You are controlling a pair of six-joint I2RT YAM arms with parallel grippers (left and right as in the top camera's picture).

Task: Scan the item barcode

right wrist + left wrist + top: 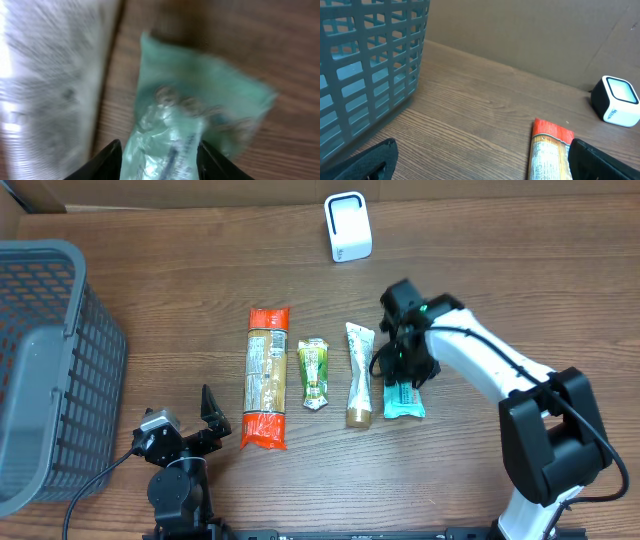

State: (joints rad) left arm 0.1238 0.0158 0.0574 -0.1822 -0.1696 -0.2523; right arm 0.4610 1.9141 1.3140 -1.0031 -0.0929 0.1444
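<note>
Teal-green crinkly plastic snack packet lies on the brown wooden table at the right end of the row of goods, its long axis running from twelve to six o'clock in the overhead view; its upper end is hidden beneath the right gripper, which sits directly over it. From the right wrist camera the two black fingers stand one on each side of the packet's width, so the grasp runs across the short way; the wrapper fills the gap between them, but whether they already pinch it I cannot tell. Just beside the packet at nine o'clock lies a long cream sachet, close enough to be nudged, I'd judge. The small white box-shaped scanner stands upright at about eleven o'clock from that gripper, well apart; the carry would have to go that way. The left gripper, fingers spread wide and holding nothing, rests well off at eight o'clock; the right arm is plainly the nearer.
</note>
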